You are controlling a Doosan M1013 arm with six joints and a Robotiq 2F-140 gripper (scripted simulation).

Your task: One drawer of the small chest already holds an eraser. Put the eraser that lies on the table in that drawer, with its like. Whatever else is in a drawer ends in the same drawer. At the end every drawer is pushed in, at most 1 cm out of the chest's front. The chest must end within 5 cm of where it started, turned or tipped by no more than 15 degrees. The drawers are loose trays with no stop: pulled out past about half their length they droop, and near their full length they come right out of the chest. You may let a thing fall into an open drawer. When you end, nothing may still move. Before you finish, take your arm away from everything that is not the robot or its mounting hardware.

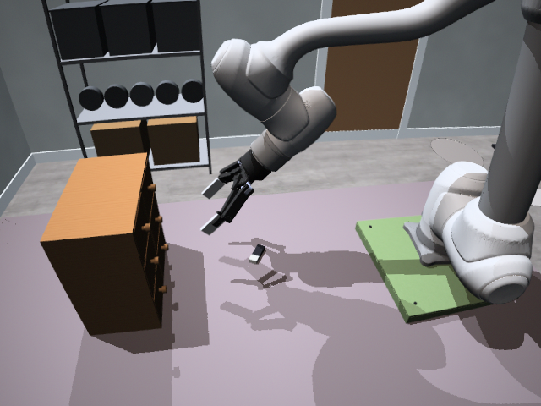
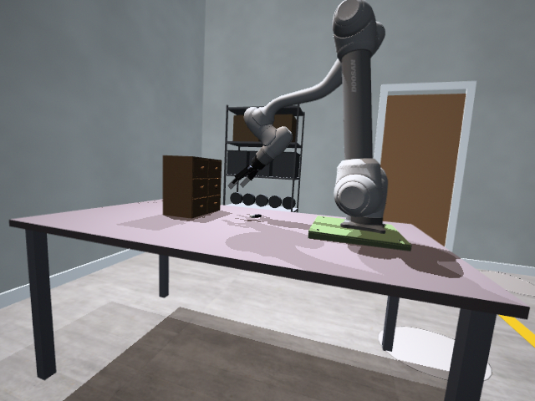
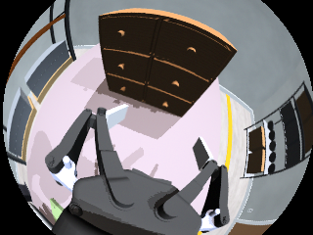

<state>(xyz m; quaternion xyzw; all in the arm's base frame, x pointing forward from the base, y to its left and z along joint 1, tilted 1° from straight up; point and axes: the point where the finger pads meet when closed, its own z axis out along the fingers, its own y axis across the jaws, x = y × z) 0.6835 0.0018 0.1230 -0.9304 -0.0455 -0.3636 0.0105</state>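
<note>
The small wooden chest (image 1: 105, 240) stands at the left of the table, its six knobbed drawers all pushed in; it also shows in the exterior view (image 2: 191, 185) and in the wrist view (image 3: 163, 62). The eraser (image 1: 256, 254), white with a black end, lies flat on the table to the right of the chest, and shows as a small dark spot in the exterior view (image 2: 255, 215). My gripper (image 1: 210, 208) hangs open and empty in the air between the chest front and the eraser, tilted toward the chest; it also shows in the other views (image 2: 238, 181) (image 3: 159, 137).
The arm's green base plate (image 1: 410, 271) sits at the right of the table. A metal shelf rack (image 1: 131, 83) with boxes and dark discs stands on the floor behind the table.
</note>
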